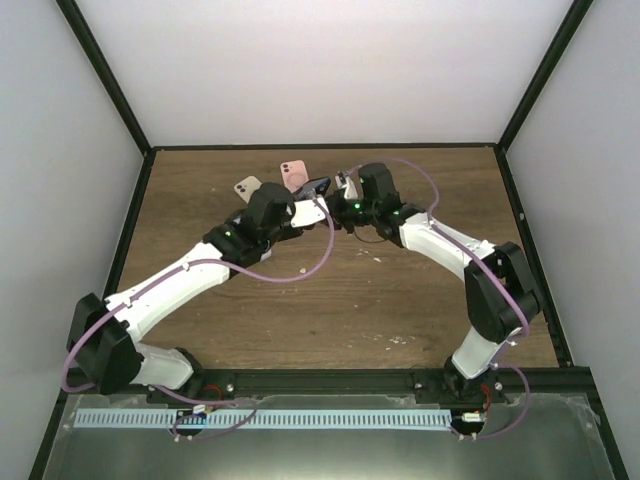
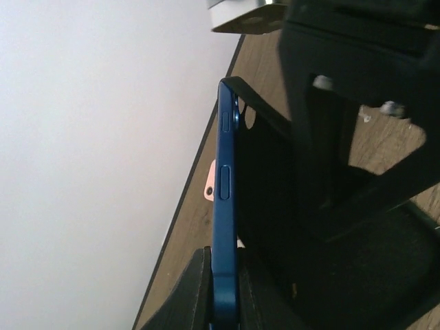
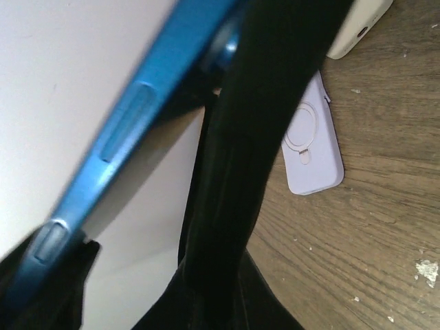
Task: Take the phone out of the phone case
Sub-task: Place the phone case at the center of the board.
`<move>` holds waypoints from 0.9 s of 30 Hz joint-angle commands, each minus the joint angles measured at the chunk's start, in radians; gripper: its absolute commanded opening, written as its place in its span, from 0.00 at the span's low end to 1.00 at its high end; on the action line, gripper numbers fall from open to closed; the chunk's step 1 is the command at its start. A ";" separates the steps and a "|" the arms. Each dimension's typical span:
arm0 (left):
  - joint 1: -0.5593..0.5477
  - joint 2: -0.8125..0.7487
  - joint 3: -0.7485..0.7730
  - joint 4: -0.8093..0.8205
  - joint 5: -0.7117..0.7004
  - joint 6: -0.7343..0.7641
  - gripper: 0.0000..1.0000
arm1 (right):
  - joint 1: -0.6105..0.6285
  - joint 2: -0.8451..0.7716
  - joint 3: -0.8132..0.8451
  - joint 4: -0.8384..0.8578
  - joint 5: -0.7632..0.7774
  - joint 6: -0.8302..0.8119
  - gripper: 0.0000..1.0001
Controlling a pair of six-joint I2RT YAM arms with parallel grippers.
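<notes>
Left tool point(image 2: 221, 278) clamps tight on the blue phone point(image 2: 225, 199); right tool point(image 1: 342, 183) pinches the black case point(image 3: 234, 137).

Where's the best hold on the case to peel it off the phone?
The case by its loose rim, from the side away from the phone: that rim stands clear of the blue edge, while the top corner hooks it.

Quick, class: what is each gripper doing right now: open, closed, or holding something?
Left gripper: closed, gripping the blue phone by its edge.
Right gripper: closed, apparently on the black phone case.
</notes>
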 commanded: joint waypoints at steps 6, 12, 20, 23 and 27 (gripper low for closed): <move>0.092 -0.059 0.079 -0.007 -0.087 0.039 0.00 | -0.019 -0.038 -0.059 -0.007 -0.056 -0.081 0.01; 0.105 -0.093 0.098 -0.058 -0.066 0.015 0.00 | -0.050 -0.041 -0.083 -0.018 -0.032 -0.152 0.01; 0.107 -0.170 0.071 -0.148 0.018 -0.065 0.00 | -0.132 -0.052 -0.090 -0.091 -0.002 -0.399 0.01; 0.110 -0.200 0.060 -0.176 0.074 -0.097 0.00 | -0.182 -0.049 -0.097 -0.104 -0.009 -0.494 0.01; 0.119 -0.219 0.071 -0.245 0.176 -0.172 0.00 | -0.267 -0.029 -0.085 -0.129 -0.040 -0.667 0.01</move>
